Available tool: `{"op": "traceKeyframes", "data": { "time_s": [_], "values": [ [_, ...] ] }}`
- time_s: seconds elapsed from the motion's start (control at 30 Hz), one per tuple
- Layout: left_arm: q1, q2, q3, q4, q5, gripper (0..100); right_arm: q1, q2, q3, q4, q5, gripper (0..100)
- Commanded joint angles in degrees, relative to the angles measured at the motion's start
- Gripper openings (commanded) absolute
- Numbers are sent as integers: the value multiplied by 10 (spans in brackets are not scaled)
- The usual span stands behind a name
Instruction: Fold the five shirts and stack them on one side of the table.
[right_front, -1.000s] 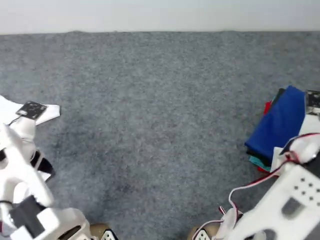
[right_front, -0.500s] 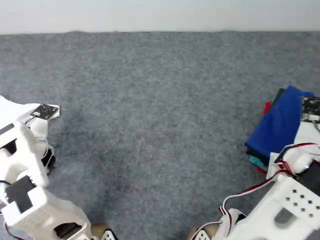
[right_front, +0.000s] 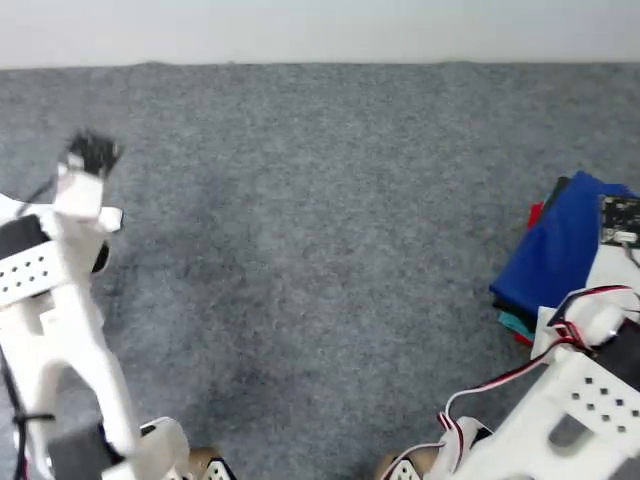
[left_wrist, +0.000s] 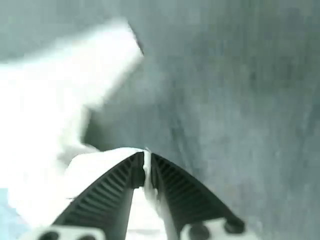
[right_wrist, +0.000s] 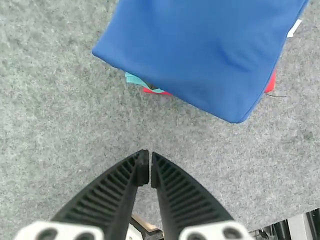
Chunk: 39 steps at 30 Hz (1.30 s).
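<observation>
A white shirt (left_wrist: 45, 90) lies at the table's left edge, its corner (right_front: 112, 218) showing beside my left arm (right_front: 50, 300). My left gripper (left_wrist: 147, 157) is shut on a fold of this white cloth, which bunches around and between its fingers. At the right edge sits a stack of folded shirts with a blue shirt (right_front: 555, 250) (right_wrist: 205, 50) on top; red (right_wrist: 271, 82) and teal (right_wrist: 135, 79) edges peek from under it. My right gripper (right_wrist: 146, 155) is shut and holds nothing, over bare carpet just in front of the stack.
The table is covered in grey carpet (right_front: 320, 220), with a wide open stretch across the middle. A pale wall runs along the far edge. My right arm (right_front: 580, 400) and its red and white cables fill the near right corner.
My left arm has risen and swung toward the far side over the white shirt. The right arm shifted only slightly, and the folded stack has stayed put.
</observation>
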Motion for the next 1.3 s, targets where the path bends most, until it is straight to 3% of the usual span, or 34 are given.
{"op": "traceKeyframes", "data": {
  "time_s": [0.0,0.33,0.67,0.97,1.1,1.27],
  "values": [
    [93,-81,-94,8,56,14,8,-8,-4,21,4,10],
    [353,-97,-318,-11,119,14,8,-8,-3,21,4,10],
    [492,-76,-349,-75,119,14,7,-8,-3,21,4,10],
    [548,-40,-393,-109,120,14,8,-8,7,21,4,10],
    [549,-43,-495,-101,120,14,8,-8,39,21,4,10],
    [546,-39,-669,-33,115,14,6,-8,66,19,4,10]
  ]
}}
